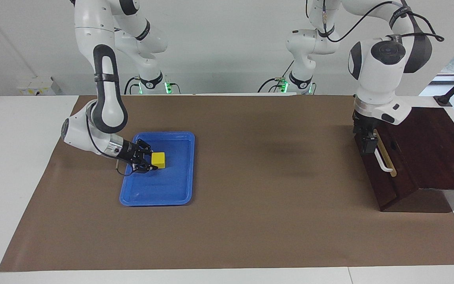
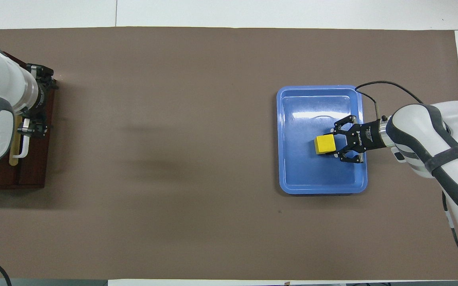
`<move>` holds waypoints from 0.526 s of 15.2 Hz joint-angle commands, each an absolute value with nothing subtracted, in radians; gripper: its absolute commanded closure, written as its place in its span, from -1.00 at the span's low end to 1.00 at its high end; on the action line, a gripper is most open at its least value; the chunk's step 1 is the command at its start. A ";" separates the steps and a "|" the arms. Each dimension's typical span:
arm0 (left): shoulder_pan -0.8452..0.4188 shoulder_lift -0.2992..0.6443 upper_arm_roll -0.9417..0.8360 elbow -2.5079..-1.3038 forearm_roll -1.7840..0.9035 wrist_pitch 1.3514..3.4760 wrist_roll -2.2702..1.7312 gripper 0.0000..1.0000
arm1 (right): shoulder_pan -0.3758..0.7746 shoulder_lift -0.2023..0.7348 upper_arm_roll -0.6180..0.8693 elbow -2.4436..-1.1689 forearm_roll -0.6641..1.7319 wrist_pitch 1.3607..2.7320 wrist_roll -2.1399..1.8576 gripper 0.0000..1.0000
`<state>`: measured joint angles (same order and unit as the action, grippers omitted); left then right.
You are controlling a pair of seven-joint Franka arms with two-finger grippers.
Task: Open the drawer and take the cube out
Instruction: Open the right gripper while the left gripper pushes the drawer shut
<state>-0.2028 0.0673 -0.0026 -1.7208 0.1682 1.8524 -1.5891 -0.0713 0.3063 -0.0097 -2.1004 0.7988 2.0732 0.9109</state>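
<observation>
The yellow cube [image 1: 158,159] lies in the blue tray [image 1: 172,193] at the right arm's end of the table; it also shows in the overhead view [image 2: 325,144]. My right gripper [image 1: 151,157] is low over the tray, closed on the cube. The drawer [image 1: 373,177] of the dark wooden box is out by only a thin pale strip. My left gripper [image 1: 369,144] is at the drawer's front, open and moving, clear of the white bar handle [image 1: 384,161].
The dark wooden box [image 1: 428,138] stands at the left arm's end of the table [image 2: 34,171]. A brown mat [image 1: 270,177] covers the table between box and tray. A cable [image 2: 376,85] loops off the right wrist over the tray's edge.
</observation>
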 commanded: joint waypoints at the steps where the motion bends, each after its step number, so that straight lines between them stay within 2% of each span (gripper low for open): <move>1: -0.256 0.060 -0.024 -1.648 0.103 1.703 -1.379 -1.00 | -0.074 0.276 -0.002 -2.144 0.801 2.100 0.888 1.00; 2: -0.271 0.043 -0.032 -1.647 0.100 1.668 -1.248 -1.00 | -0.072 0.276 -0.002 -2.146 0.801 2.099 0.890 1.00; 3: -0.279 0.029 -0.037 -1.646 0.095 1.642 -1.141 -1.00 | -0.071 0.276 -0.002 -2.146 0.799 2.097 0.890 0.89; 4: -0.281 0.015 -0.040 -1.646 0.071 1.626 -1.064 -1.00 | -0.064 0.273 -0.002 -2.146 0.799 2.095 0.893 -0.94; 5: -0.281 -0.001 -0.040 -1.646 0.051 1.618 -1.001 -1.00 | -0.063 0.265 -0.002 -2.145 0.799 2.095 0.900 -1.00; 8: -0.272 -0.038 -0.034 -1.643 0.041 1.543 -0.762 -1.00 | -0.064 0.250 -0.003 -2.141 0.798 2.088 0.902 -1.00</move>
<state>-0.2811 -0.0051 -0.0464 -1.6443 0.0656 1.6043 -0.9240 -0.0621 0.2903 -0.0063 -2.1126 0.7988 2.0738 0.9109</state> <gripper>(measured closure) 0.000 0.079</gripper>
